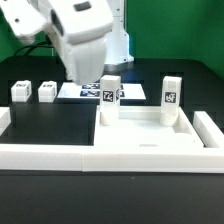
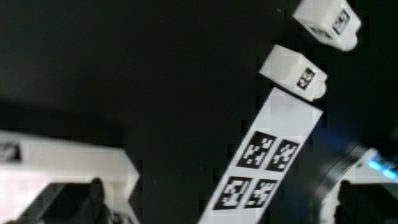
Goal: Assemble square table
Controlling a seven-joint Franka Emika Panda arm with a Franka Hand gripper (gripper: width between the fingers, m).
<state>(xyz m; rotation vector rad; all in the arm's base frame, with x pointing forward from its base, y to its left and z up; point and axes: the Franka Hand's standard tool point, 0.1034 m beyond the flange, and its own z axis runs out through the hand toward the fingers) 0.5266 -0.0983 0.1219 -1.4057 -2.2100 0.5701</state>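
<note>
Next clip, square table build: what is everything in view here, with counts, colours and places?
tabletop: one, white, exterior view's right, inside the wall
upright legs: two, white, tagged, standing at the tabletop's far corners
loose legs: two, white, lying side by side, far on the exterior view's left
marker board: one, white with black tags, flat, beyond the tabletop
wall: one, white, low, along the near edge
table: one, black
arm: one, white, above the marker board
fingers: two, dark, open, empty

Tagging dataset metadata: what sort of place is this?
Probably a robot-lab assembly bench: black table, white border wall, marker board, tagged white legs, green backdrop.
</note>
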